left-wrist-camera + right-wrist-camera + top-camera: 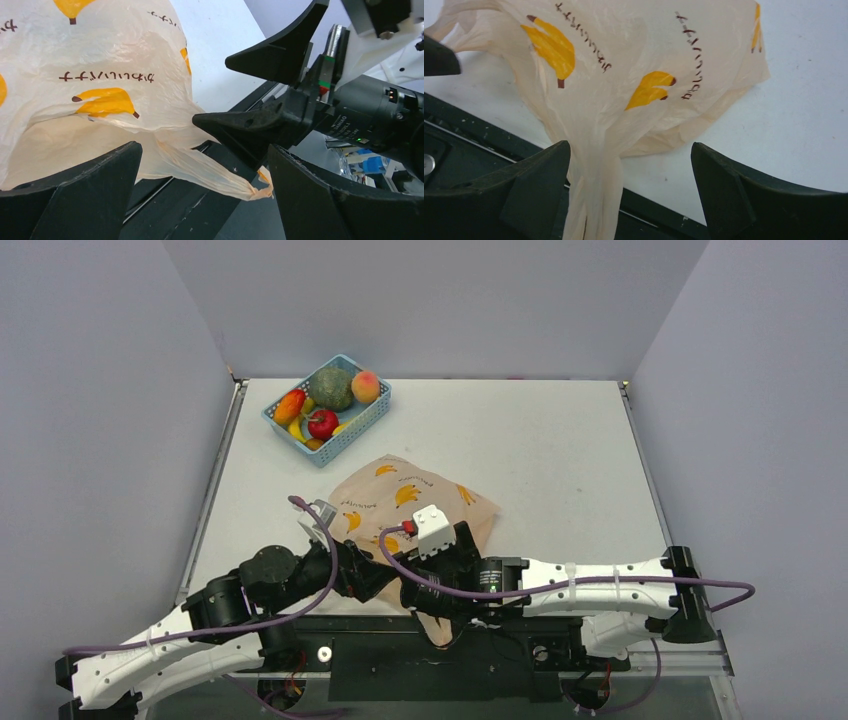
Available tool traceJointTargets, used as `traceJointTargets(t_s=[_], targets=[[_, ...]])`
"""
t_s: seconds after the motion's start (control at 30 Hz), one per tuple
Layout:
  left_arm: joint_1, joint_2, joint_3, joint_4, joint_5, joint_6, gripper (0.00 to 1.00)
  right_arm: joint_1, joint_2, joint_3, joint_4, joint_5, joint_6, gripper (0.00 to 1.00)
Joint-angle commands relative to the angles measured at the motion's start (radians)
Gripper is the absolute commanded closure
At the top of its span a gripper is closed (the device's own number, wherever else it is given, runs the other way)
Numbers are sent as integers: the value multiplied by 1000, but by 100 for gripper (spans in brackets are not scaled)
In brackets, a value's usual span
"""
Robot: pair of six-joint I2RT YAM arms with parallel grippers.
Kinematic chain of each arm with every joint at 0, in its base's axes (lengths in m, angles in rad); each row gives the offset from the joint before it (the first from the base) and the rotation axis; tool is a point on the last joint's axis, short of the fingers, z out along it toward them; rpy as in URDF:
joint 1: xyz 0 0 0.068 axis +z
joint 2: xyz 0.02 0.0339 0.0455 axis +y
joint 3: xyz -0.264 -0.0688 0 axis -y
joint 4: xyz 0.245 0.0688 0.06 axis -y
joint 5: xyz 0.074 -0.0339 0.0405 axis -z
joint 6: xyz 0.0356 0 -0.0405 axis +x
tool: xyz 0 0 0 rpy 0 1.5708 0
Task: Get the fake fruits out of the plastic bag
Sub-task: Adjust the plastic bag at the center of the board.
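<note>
While the plastic bag (415, 495) lies on the table (560, 440), left gripper (203, 146) and right gripper (629, 144) gape wide, holding nothing

**A basket at the far corner of a white table**

A blue mesh basket (357, 430) stands on the white table (560, 460), near its far left corner and turned at an angle to the edges. Inside it, a big rough green ball (331, 388) lies at the far side. A shiny red apple (322, 423) lies just in front of the ball. A yellow banana (298, 431) shows partly beside the apple. Plain grey walls (440, 300) close the table on three sides. A black rail (400, 650) runs along the near edge.
</note>
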Motion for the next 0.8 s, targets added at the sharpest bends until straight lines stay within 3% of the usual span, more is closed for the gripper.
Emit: traceJointTargets(t_s=[0.0, 0.13, 0.23, 0.3, 0.33, 0.43, 0.47, 0.63, 0.77], targets=[[1, -20, -24, 83, 15, -9, 3, 47, -16, -33, 116, -2, 25, 14], [1, -51, -44, 64, 14, -27, 3, 41, -1, -98, 172, 24, 32, 16], [1, -79, -60, 55, 16, -37, 3, 36, 7, -114, 206, 23, 13, 29], [0, -111, -70, 54, 16, -43, 3, 22, -8, -128, 225, 15, 4, 46], [1, -118, -76, 51, 16, -44, 3, 12, -16, -138, 242, 6, -2, 59], [0, -130, -112, 64, 30, -32, 3, -49, -64, -170, 307, -69, -37, 83], [0, -128, -121, 80, 33, -29, 3, -61, -74, -184, 319, -83, -46, 96], [1, -60, -221, 228, 75, -28, 3, -169, -155, -197, 350, -207, -99, 100], [-2, 39, -311, 486, 72, -33, 6, -216, -214, -208, 349, -282, -115, 100]])
